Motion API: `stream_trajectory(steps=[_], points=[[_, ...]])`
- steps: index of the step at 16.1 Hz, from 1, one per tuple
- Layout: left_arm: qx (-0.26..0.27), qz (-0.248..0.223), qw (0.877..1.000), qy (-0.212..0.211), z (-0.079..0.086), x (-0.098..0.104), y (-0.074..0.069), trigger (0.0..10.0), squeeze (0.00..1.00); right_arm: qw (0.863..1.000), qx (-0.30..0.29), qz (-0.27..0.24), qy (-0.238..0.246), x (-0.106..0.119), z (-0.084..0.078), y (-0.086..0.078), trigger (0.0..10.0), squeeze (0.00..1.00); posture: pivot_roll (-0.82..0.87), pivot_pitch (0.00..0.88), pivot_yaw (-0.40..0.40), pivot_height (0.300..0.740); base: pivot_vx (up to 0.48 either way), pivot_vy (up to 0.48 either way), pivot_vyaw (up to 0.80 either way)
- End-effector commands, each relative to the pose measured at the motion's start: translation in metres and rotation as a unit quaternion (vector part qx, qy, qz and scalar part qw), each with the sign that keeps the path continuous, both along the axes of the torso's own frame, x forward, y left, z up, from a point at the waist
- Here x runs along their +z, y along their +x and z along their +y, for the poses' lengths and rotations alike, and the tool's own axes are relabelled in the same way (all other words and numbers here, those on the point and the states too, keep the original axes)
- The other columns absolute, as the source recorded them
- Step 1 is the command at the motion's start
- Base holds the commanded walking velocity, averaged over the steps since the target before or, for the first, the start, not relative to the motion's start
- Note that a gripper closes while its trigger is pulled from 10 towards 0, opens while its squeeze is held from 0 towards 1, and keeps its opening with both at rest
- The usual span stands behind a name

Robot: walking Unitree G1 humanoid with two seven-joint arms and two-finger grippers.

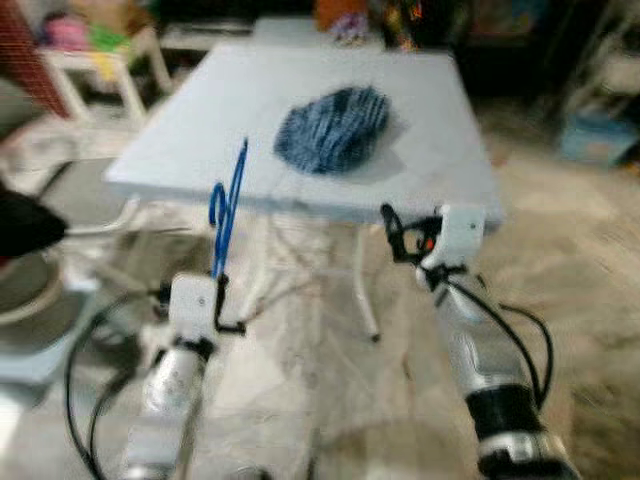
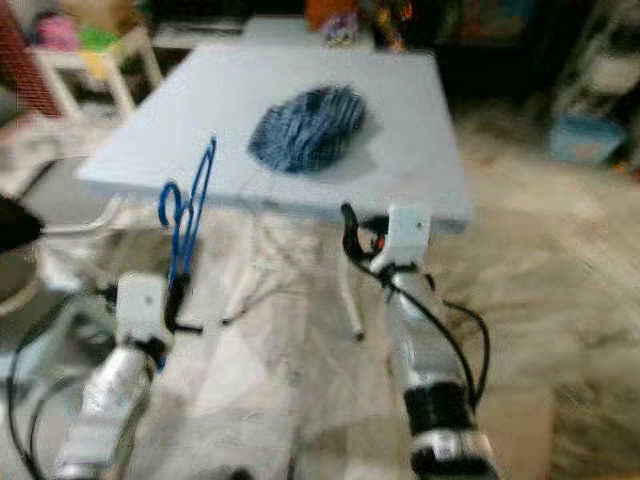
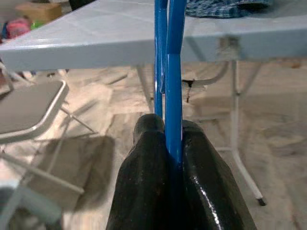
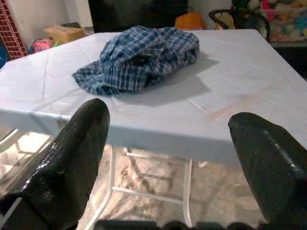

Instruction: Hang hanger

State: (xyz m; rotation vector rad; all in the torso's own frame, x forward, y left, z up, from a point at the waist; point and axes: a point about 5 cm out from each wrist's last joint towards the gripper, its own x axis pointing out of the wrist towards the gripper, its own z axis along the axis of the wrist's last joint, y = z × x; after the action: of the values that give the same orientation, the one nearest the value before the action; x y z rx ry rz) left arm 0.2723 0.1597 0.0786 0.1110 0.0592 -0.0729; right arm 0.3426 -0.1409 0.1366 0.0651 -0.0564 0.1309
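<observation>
Thin blue wire hanger (image 1: 228,205) pinched upright in the left end effector (image 1: 219,283), before the pale blue counter (image 1: 430,120).
Held low, it may pivot or slip; the right end effector (image 1: 393,232) hangs wide open, empty, near the crumpled blue plaid shirt (image 1: 333,127).

Both eye views are blurred by motion. The hanger (image 3: 172,72) is cut off at the top edge of the left wrist view, so its hook is hidden there. The shirt (image 3: 225,6) is clipped there too. Clutter beyond the table's (image 1: 300,90) far edge is too blurred to be named. A dark shape (image 1: 25,225) at the left edge cannot be identified. Both arms are cut off below.
</observation>
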Motion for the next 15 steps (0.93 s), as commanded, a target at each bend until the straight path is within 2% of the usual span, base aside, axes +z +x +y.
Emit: stream_trajectory(steps=[1,6,15], points=[[-0.005,-0.005,1.0,0.001,-0.0013,0.0044,0.004,10.0,0.0,1.0,-0.005,-0.004,0.003,0.0015,-0.0029,0.0012,10.0,1.0,-0.05,0.08,-0.02,0.74,0.0,0.0,0.0],[-0.008,0.002,1.0,-0.005,-0.0022,0.0022,0.0015,10.0,0.0,1.0,-0.003,-0.001,0.002,0.0002,-0.0014,0.0004,10.0,1.0,-0.05,0.089,-0.016,0.74,0.0,0.227,-0.69],[-0.025,0.009,1.0,0.0,-0.0059,0.0017,0.0034,10.0,0.0,1.0,-0.01,0.0,0.003,-0.0016,-0.0038,-0.0014,10.0,0.99,-0.07,0.093,0.0,0.74,-0.268,0.354,-0.71]])
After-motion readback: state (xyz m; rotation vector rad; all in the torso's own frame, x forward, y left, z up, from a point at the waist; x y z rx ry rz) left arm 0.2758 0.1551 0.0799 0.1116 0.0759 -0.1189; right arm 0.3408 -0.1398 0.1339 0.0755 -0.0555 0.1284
